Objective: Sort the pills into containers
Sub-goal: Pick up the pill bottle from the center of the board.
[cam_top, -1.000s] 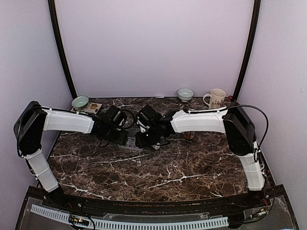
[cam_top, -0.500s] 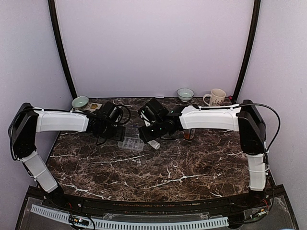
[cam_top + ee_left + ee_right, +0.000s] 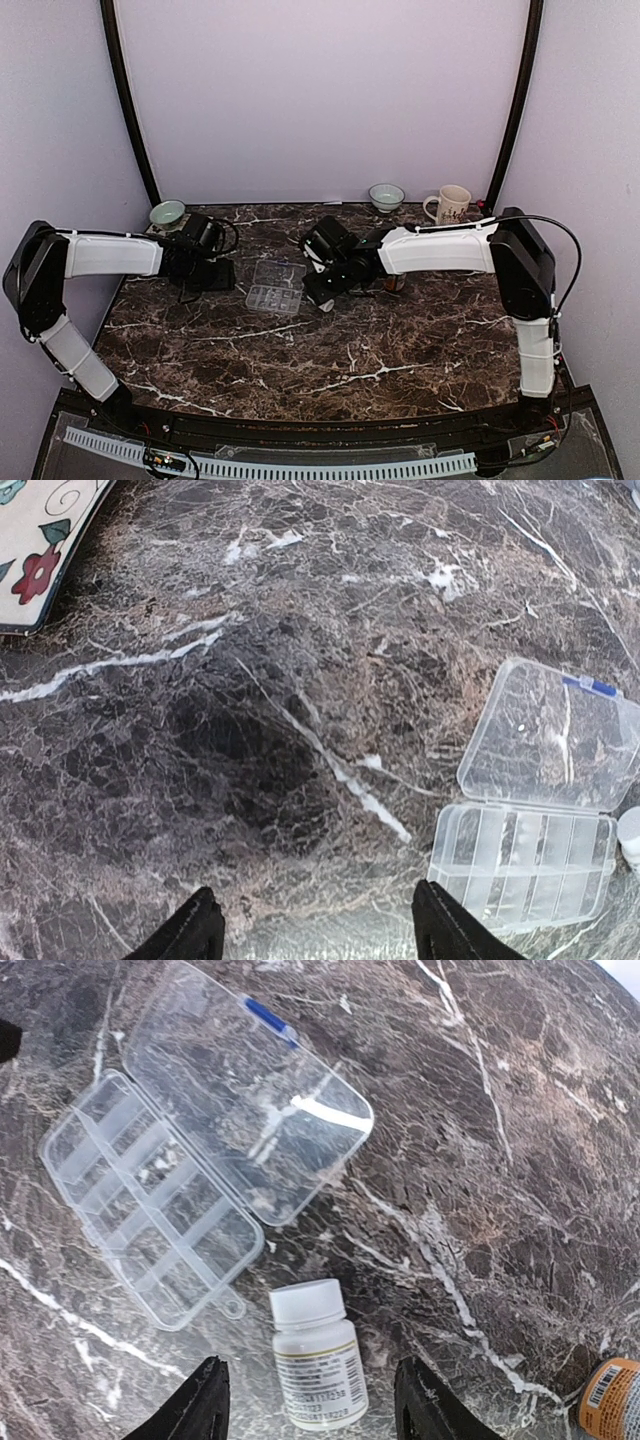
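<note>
box (image 3: 272,298) open on marble table (image 3: 400,350), lid (image 3: 281,272) flat behind | left gripper (image 3: 222,275) just left of box | right gripper (image 3: 318,286) just right, over small white bottle (image 3: 325,303), apparently lying down | bowl (image 3: 386,196), mug (image 3: 452,205) at back right

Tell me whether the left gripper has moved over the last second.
Yes. The left gripper has drawn back leftward, toward the green bowl and off the organizer box.

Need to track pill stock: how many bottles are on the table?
2. White bottle lies beside the box; amber bottle is to its right. Others may be hidden.
</note>
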`<action>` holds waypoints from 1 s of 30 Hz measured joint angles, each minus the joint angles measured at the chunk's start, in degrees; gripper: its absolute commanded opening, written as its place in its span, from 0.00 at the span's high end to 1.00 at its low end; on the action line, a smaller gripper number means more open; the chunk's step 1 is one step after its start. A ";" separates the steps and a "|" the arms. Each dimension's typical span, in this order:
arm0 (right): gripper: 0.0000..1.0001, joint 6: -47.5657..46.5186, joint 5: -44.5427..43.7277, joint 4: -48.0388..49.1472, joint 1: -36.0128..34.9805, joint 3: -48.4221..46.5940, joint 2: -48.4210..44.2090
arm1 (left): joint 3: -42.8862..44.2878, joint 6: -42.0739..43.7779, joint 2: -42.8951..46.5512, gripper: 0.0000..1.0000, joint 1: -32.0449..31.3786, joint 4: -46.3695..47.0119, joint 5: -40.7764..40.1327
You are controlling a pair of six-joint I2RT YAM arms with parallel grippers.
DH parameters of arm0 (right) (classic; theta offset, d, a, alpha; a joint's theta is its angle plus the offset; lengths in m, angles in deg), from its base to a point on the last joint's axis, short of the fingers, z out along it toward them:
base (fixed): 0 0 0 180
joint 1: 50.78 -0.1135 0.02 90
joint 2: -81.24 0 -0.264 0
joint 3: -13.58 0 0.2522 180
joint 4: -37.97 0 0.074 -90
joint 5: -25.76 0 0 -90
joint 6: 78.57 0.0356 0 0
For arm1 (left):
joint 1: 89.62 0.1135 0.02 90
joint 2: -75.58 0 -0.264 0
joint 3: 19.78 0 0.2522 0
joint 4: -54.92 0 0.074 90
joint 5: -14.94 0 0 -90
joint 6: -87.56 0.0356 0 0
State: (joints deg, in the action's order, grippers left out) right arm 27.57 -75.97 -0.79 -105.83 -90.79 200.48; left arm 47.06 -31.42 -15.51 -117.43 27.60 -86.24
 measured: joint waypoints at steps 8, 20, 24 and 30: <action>0.44 -0.74 0.13 0.83 0.31 2.38 0.00 | 1.18 -0.87 -5.20 0.35 2.93 2.29 4.20; 0.46 -1.11 1.66 1.86 0.37 3.34 0.00 | 2.54 -1.46 -9.51 0.37 3.19 4.52 9.90; 0.47 -1.18 2.27 1.99 0.52 3.80 0.00 | 3.48 -1.44 -10.29 0.37 3.19 4.96 11.17; 0.48 -1.44 3.06 2.54 0.74 3.85 0.11 | 4.44 -1.25 -11.30 0.37 3.19 5.05 12.41</action>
State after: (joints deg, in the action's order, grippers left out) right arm 26.13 -72.91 1.75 -105.08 -86.94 200.59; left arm 51.50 -32.66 -26.81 -114.24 32.65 -73.82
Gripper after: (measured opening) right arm 0.521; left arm 0.630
